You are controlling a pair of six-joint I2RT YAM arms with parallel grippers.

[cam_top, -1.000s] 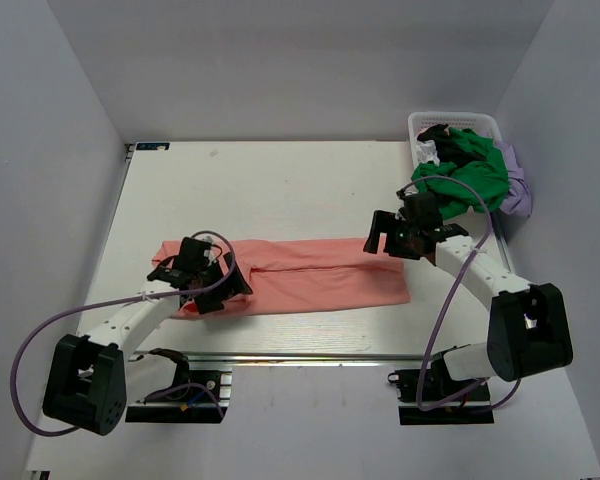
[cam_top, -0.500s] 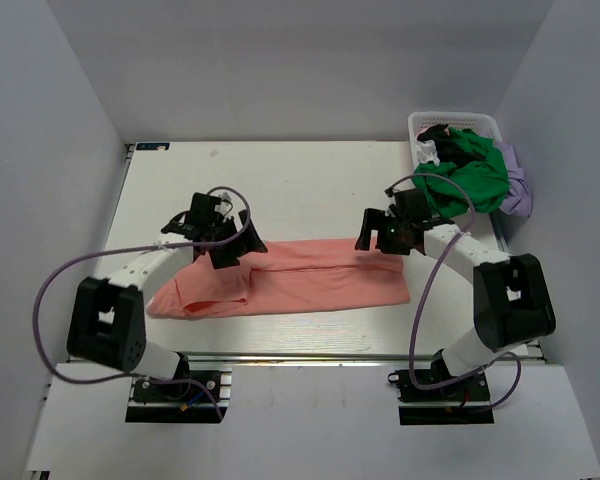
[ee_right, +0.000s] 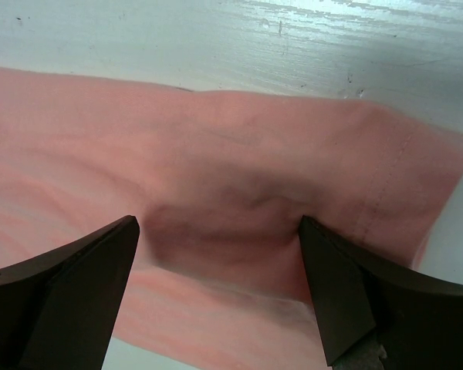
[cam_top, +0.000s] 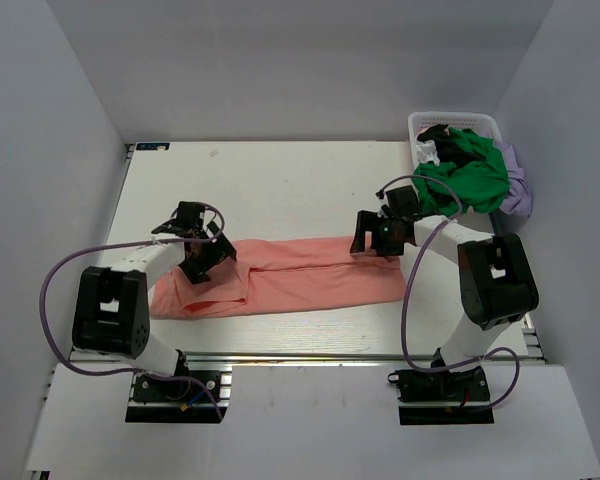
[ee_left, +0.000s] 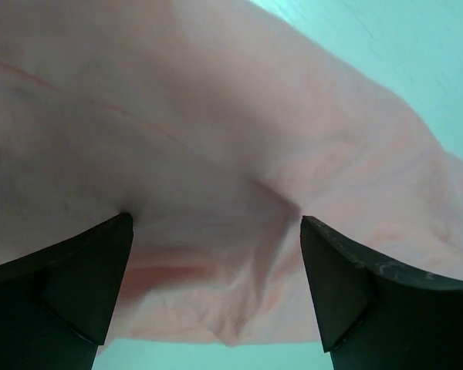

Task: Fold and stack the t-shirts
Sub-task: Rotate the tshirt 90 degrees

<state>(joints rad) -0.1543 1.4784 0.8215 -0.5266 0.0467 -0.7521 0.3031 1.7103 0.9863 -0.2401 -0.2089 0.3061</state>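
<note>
A salmon-pink t-shirt (cam_top: 310, 280) lies folded into a long band across the middle of the white table (cam_top: 280, 180). My left gripper (cam_top: 197, 260) is open, moving just above the shirt's left part, cloth (ee_left: 216, 177) lying loose beneath its fingers (ee_left: 69, 285). My right gripper (cam_top: 375, 240) is open on the shirt's far right corner, its fingers (ee_right: 347, 293) straddling puckered cloth (ee_right: 231, 208). A bright green t-shirt (cam_top: 465, 180), a dark one (cam_top: 435, 133) and a lilac one (cam_top: 518, 195) are heaped in and over the basket.
A white lattice basket (cam_top: 450, 125) stands at the table's far right corner, cloth spilling over its right side. Grey walls close in on three sides. A metal rail (cam_top: 300, 357) runs along the near table edge.
My left gripper swung from the shirt's near left edge to its far edge, then moved back left and nearer over the cloth. My right gripper moved left and farther onto the shirt's far right corner.
</note>
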